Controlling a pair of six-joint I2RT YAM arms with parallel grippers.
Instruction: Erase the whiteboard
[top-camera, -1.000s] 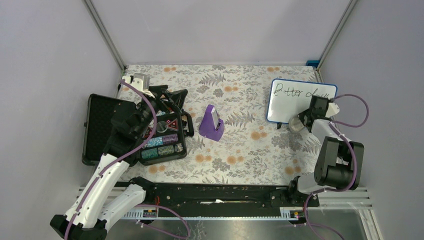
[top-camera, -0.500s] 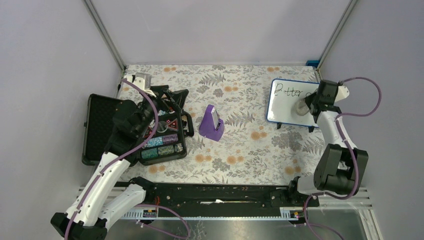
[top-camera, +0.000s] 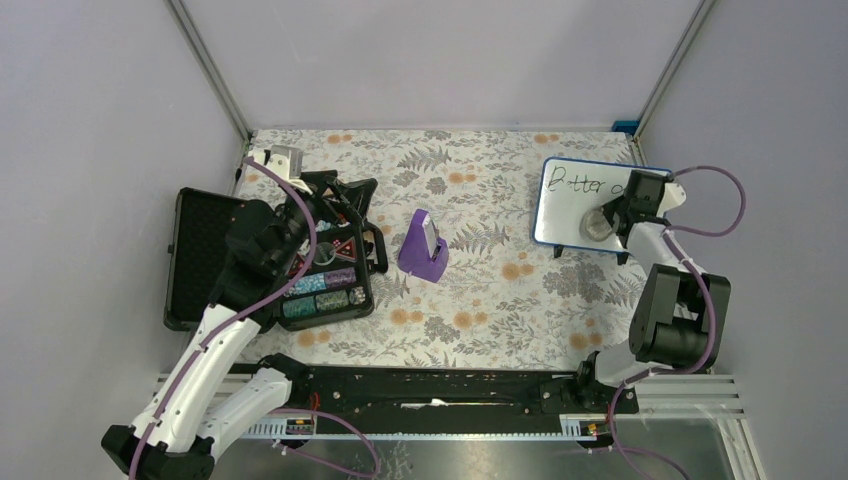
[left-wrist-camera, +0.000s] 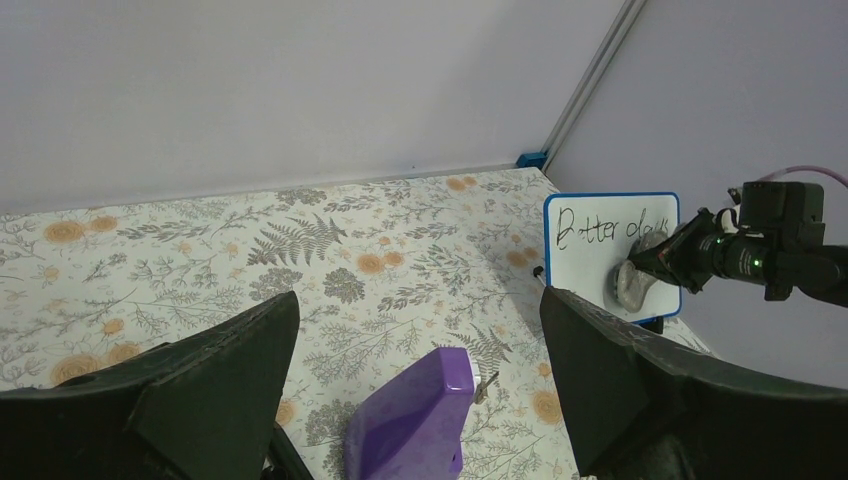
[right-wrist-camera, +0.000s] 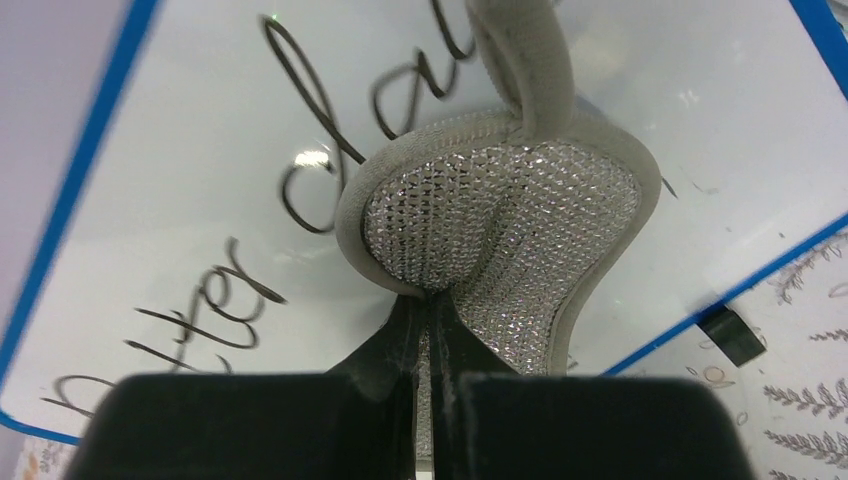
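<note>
I am in the wiping step. My right gripper (right-wrist-camera: 432, 330) is pinched tight on the bottom edge of a grey sparkly sponge (right-wrist-camera: 500, 230). The sponge looks bent against the whiteboard (top-camera: 570, 215). It sits in the lower middle part of the whiteboard, just under the middle of the black words (right-wrist-camera: 300, 190).

The whiteboard has a blue rim and leans back a bit. The word "Better" shows near its top left. More letters run off to the right, next to the sponge. So I think most of the job is not done yet.

My left gripper (left-wrist-camera: 415, 330) is spread wide and holds nothing. It is well away to the left of the whiteboard. A purple stand (left-wrist-camera: 410, 420) sits between it and the whiteboard.

Next I need to move the sponge down to the whiteboard's bottom edge. Then I need to rub it along the line, all the way to the "B". I should press gently, because the whiteboard only leans there and could tip or slide.
</note>
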